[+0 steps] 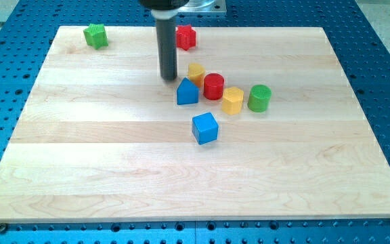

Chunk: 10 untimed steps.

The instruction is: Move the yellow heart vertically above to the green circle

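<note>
The green circle [258, 97] stands right of the board's middle. Two yellow blocks are near it, and I cannot tell for sure which one is the heart. One yellow block [232, 99] stands just left of the green circle. The other yellow block [196, 72] lies further up and left, against a red cylinder [213, 86]. My tip [168, 77] rests on the board just left of that upper yellow block, with a small gap between them. It is just above and left of a blue triangular block [187, 91].
A blue cube [205, 127] lies below the cluster. A green star [95, 35] sits at the board's top left and a red star [185, 36] at the top middle, behind the rod. The wooden board [80, 169] lies on a blue perforated table.
</note>
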### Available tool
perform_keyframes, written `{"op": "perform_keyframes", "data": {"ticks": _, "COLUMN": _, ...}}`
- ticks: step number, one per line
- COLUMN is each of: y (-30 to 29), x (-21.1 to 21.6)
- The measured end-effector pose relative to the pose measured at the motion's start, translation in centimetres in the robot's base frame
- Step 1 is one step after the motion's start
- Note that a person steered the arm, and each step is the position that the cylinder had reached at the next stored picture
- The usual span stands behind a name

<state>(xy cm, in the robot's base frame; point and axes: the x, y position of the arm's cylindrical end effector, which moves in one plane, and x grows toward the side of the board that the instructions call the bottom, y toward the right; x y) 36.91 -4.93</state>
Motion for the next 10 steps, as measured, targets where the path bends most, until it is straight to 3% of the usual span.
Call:
{"op": "perform_keyframes", "data": {"ticks": 1, "y": 6.2, "x": -0.5}}
{"op": "perform_keyframes", "data": {"ticks": 3, "y": 20.9, "x": -8.8}}
{"op": "perform_keyframes", "data": {"ticks": 4, "y": 21.2, "x": -7.8}}
{"op": "perform_keyframes", "data": {"ticks": 5, "y": 21.1, "x": -2.9}}
{"op": "perform_keyframes", "data": {"ticks": 6, "y": 16.1, "x": -3.5}}
{"op": "perform_keyframes", "data": {"ticks": 8, "y": 11.7, "x": -5.8}}
{"op": "perform_keyframes", "data": {"ticks": 9, "y": 12.6, "x": -7.2}}
{"op": "perform_keyframes", "data": {"ticks": 10, "y": 20.5, "x": -9.4}}
